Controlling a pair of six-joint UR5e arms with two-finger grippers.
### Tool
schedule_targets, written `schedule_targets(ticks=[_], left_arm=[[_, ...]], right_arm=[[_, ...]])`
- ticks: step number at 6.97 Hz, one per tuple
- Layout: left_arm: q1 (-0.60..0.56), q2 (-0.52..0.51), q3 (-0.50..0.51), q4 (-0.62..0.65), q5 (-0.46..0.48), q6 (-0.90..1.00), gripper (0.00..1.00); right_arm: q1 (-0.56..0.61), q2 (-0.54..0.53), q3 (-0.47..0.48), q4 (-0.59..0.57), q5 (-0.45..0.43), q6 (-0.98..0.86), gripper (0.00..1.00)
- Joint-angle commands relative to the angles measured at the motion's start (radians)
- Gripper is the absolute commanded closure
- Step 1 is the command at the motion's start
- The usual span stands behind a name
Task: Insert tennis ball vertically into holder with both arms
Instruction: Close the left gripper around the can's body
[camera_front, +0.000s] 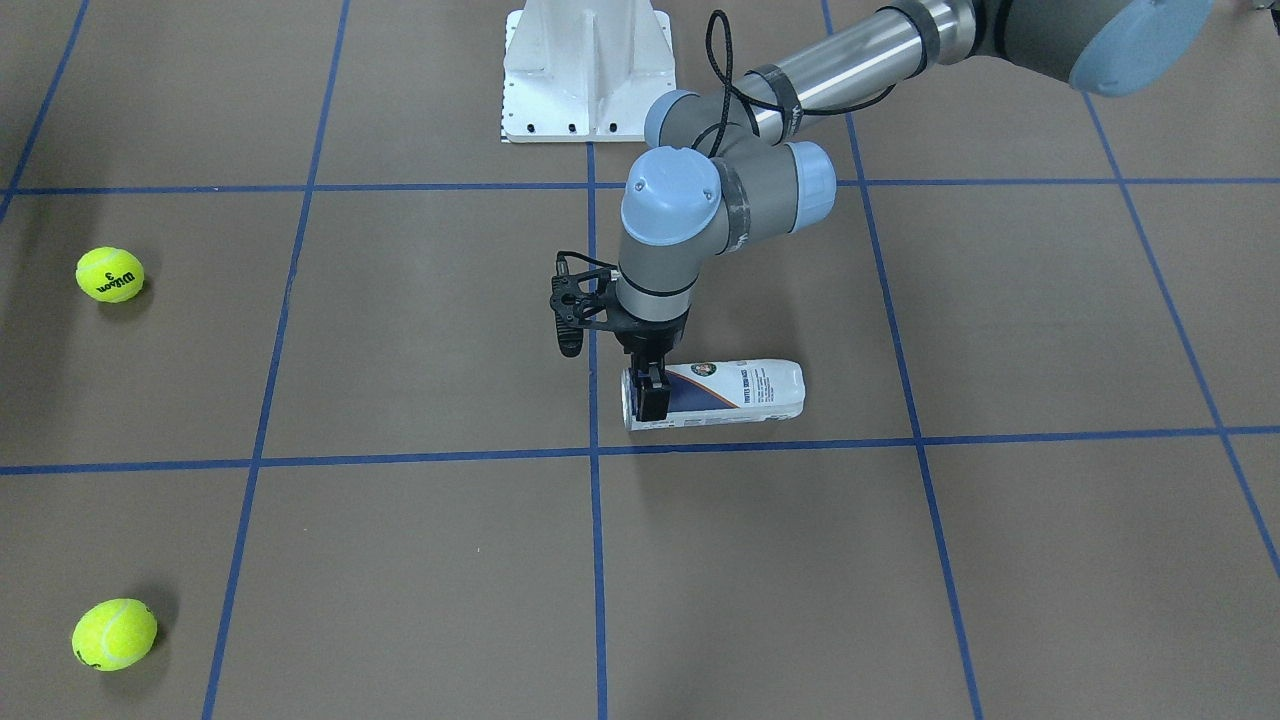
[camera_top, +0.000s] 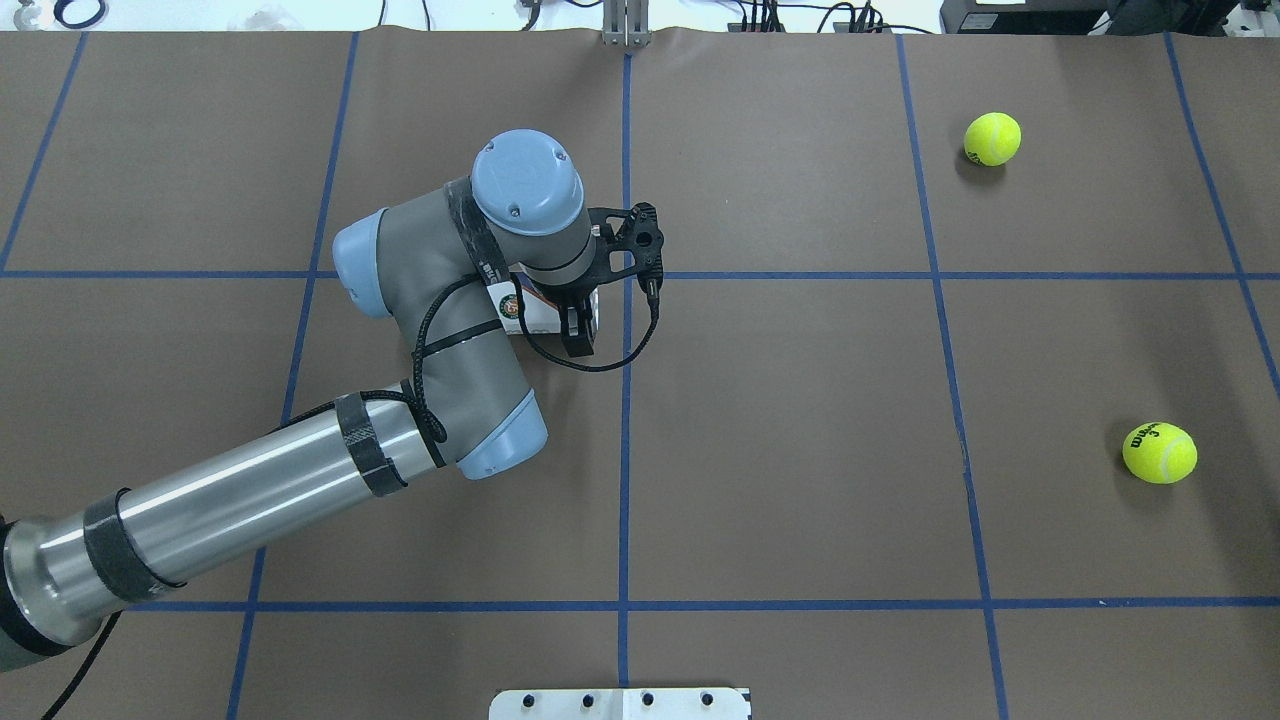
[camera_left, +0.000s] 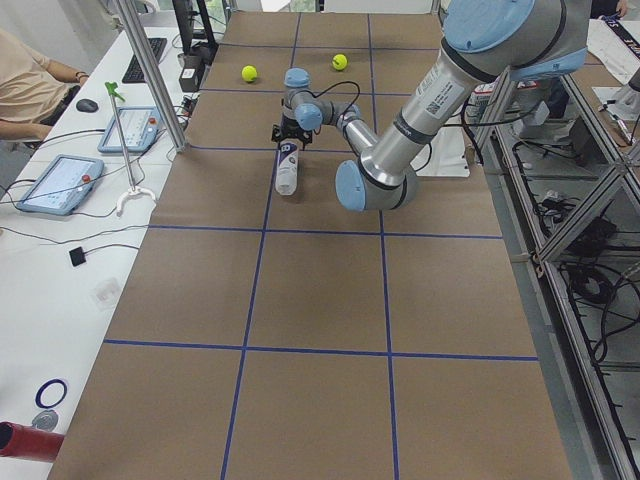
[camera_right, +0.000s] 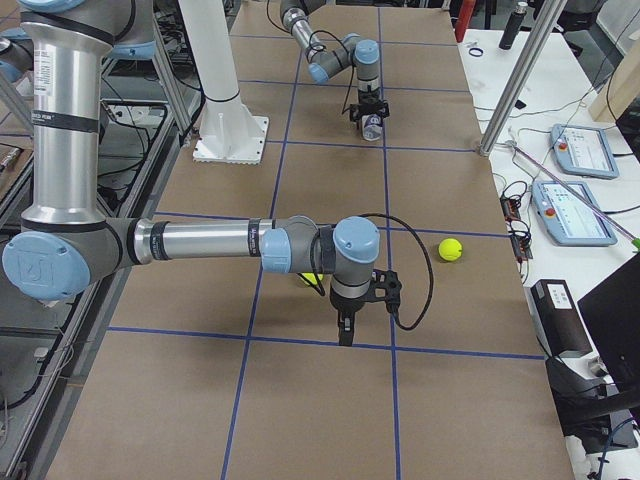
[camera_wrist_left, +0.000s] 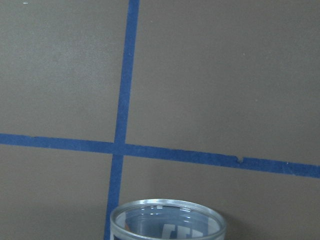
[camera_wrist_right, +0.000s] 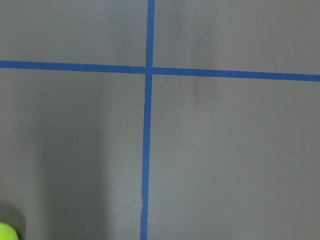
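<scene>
- So, my left gripper (camera_front: 650, 398) is sitting over the tennis-ball can (camera_front: 735, 393). The fingers are straddling it right by the open end and, as far as I'm seeing, not pinching it yet. The can is lying flat on its side on the table (camera_front: 420, 340), near a blue tape cross (camera_front: 594, 452).
- I'm worrying about the grip point. I'd be holding way out at one end, so when I'm tipping it upright the long body could be swinging down or twisting round between my fingers.
- I'm guessing the wall is thin, so squeezing this close to the rim (camera_wrist_left: 167, 212) could be ovalling the mouth and making a ball jam on the way in.
- My right gripper (camera_right: 345, 322) is hanging over bare table and is showing up in one side view only. I honestly can't tell whether it's open or closed.
- Both balls are sitting well apart from the can, over on my right: the Wilson tennis ball (camera_front: 110, 274) and the second tennis ball (camera_front: 114, 634). If I'm coming down off-centre on one, it's probably rolling off, since nothing around is stopping it.
- Then there's the meet-up. If the can is leaning at all while I'm bringing a ball over, the ball could be catching the rim and knocking the can loose.
</scene>
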Motion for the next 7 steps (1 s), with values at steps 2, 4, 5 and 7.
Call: schedule_targets(ticks=[2,4,5,7], left_arm=[[0.003,-0.034,0.065,-0.030,0.002,-0.005,0.00],[0.006,-0.042,0.076,-0.034,0.002,-0.002,0.00],[0.010,-0.040,0.079,-0.036,0.002,0.005,0.01],[0.022,-0.039,0.085,-0.039,0.032,0.010,0.02]], right_arm=[[0.001,0.000,0.000,0.000,-0.002,0.000,0.00],[-0.001,0.000,-0.002,0.000,-0.002,0.000,0.00],[-0.001,0.000,-0.005,0.000,-0.002,0.000,0.00],[-0.001,0.001,-0.008,0.001,-0.002,-0.001,0.00]])
